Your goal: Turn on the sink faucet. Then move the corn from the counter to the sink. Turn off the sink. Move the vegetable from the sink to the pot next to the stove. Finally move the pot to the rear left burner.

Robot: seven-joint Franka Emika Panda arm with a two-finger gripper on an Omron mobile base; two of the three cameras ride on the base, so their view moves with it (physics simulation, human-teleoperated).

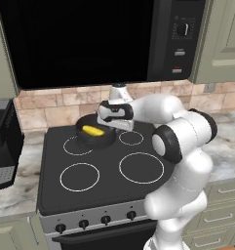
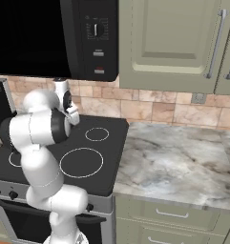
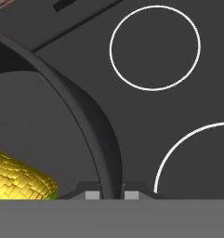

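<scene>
Dark pot [image 1: 94, 138] on stove [image 1: 138, 190], between rear burners, corn [image 1: 93, 131] lying inside, fingers [image 3: 92, 195] clenched on pot rim, one either side of wall

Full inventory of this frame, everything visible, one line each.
pot: 1, dark grey, between the stove's rear burners, rim between the fingertips
corn: 1, yellow, lying inside the pot
stove: 1, black glass top, four white burner rings, knobs along the front
microwave: 1, black, above the stove
coffee machine: 1, black, on the counter left of the stove
counter: marbled grey, both sides of the stove
cabinets: olive green, above and below the counter
backsplash: tan tile
arm: 1, white, dark joints
hand: 1, closed on the pot rim
</scene>
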